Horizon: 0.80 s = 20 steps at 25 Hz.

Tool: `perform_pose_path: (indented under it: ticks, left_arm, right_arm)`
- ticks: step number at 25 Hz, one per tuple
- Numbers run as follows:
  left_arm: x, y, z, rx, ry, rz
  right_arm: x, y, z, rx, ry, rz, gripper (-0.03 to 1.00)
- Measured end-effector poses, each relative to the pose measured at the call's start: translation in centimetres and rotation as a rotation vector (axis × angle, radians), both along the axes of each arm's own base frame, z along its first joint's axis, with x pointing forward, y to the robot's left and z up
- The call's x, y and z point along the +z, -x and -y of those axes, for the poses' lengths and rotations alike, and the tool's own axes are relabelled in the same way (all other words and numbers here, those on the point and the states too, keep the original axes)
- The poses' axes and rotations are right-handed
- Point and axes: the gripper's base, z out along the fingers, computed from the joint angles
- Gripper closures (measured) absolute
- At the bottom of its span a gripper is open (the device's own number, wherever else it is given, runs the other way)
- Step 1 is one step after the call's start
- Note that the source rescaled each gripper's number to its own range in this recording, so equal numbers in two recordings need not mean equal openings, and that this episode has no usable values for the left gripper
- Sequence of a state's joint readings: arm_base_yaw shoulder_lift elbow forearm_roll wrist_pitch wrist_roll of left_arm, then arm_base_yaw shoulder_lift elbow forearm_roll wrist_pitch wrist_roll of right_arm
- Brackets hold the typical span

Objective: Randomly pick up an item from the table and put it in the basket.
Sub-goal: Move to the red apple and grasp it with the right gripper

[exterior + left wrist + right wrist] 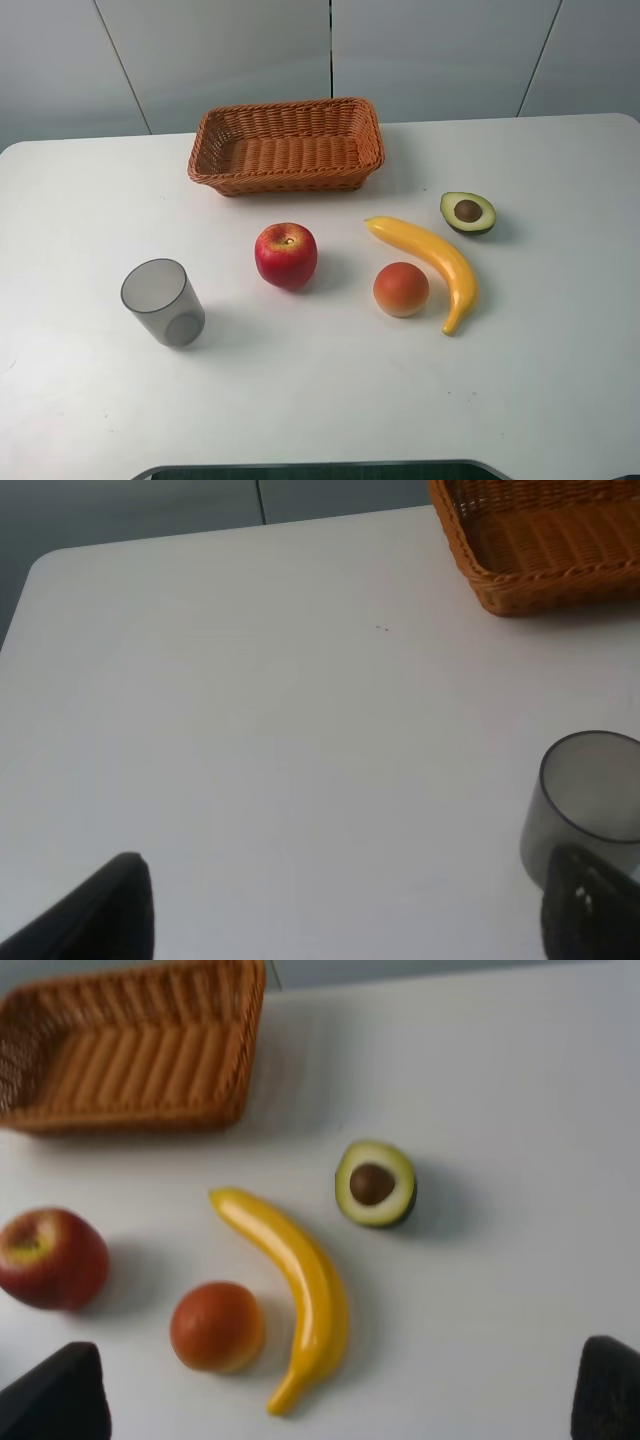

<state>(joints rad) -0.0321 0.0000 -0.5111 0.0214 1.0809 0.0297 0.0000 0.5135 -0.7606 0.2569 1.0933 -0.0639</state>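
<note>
Nearest the robot, the left fingers [100, 915] and the right fingers [55, 1395] both stand wide apart and hold nothing, each pair showing only in its own wrist view and neither touching the bench [320, 400]. The step in hand appears to be the first reach, since the apple [286, 255] sits upright on the bench near the middle, apart from every other thing, with the basket [287, 145] beyond it at the far side. The right arm seems the better choice, as its camera already has the apple in sight while the left one sees only the cup [163, 302] and a corner of the basket. A good grasp likely comes straight down with the fingers straddling the apple's widest girth, because the skin is round and glossy and could squirt out of a high or low pinch. The approach should stay clear of the orange-pink fruit [401, 289] just to the side, and the lift should clear the basket's flared rim before release low over its floor. Counted from near to far: one grey cup, one orange-pink fruit, one banana [430, 265], one apple, one avocado half [468, 212] and one empty basket.
</note>
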Motion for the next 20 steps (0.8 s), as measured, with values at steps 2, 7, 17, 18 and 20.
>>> perform_pose_path:
  ticks: [2,7,17,18,20]
  left_arm:
    - [0.0,0.0,0.0,0.0,0.0,0.0]
    - [0.0,0.0,0.0,0.0,0.0,0.0]
    - [0.0,0.0,0.0,0.0,0.0,0.0]
    - [0.0,0.0,0.0,0.0,0.0,0.0]
    - [0.0,0.0,0.0,0.0,0.0,0.0]
  right_arm:
    - [-0.3,-1.2,-0.1,0.016,-0.005,-0.04,-0.03]
    - [-1.0,-4.2,-0.5,0.032,-0.024,-0.088,-0.03]
    - [-3.5,-9.3,-4.1,0.202,-0.027,-0.176,-0.03]
    - [-4.0,-9.7,-4.5,0.217,-0.024,-0.199,-0.03]
    - [-4.7,-10.3,-5.5,0.275,0.003,-0.23,-0.03]
